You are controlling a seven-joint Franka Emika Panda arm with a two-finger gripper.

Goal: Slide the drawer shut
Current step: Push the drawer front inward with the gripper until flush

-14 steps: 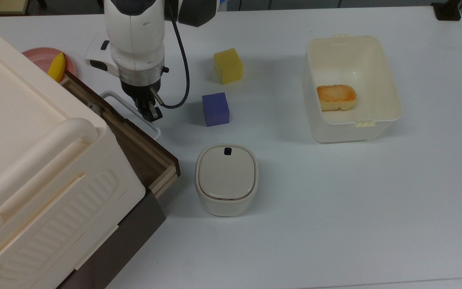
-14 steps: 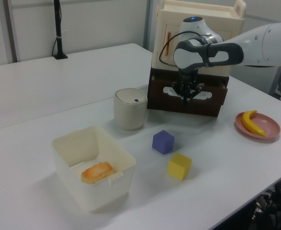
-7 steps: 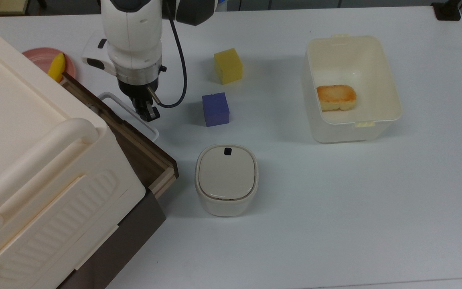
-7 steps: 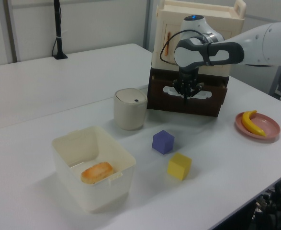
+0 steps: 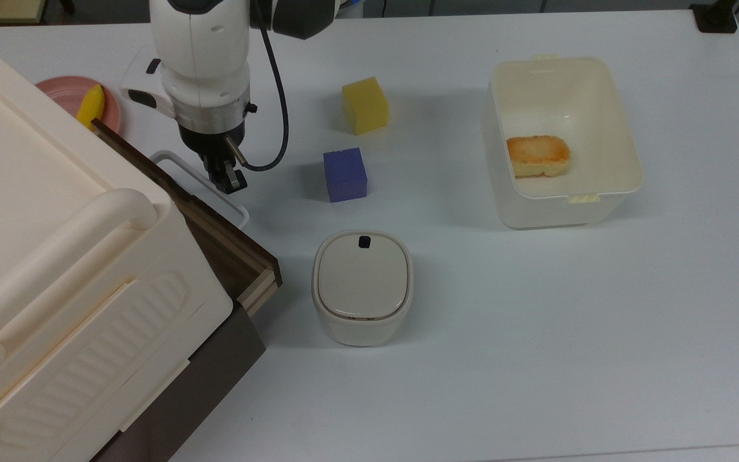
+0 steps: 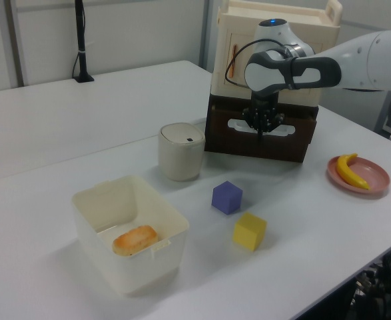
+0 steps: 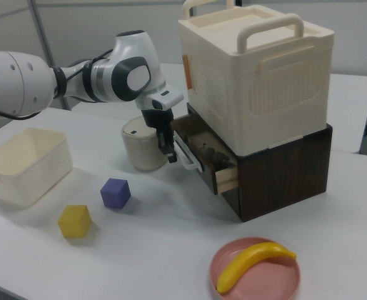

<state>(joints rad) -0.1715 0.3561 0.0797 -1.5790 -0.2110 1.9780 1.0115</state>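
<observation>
- Claw (image 5: 227, 181) against white handle (image 5: 199, 187) of drawer (image 5: 241, 256); drawer part open; finger state: shut.
- Risk: off-centre push may skew drawer, jamming it.

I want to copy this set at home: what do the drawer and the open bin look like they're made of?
The drawer: apparently wood or wood-look board, with a dark-brown matte front, pale layered side edges, and a white, probably plastic loop handle. The open bin: likely moulded plastic, cream and smooth with a slight sheen, thin walls and rounded corners.
</observation>
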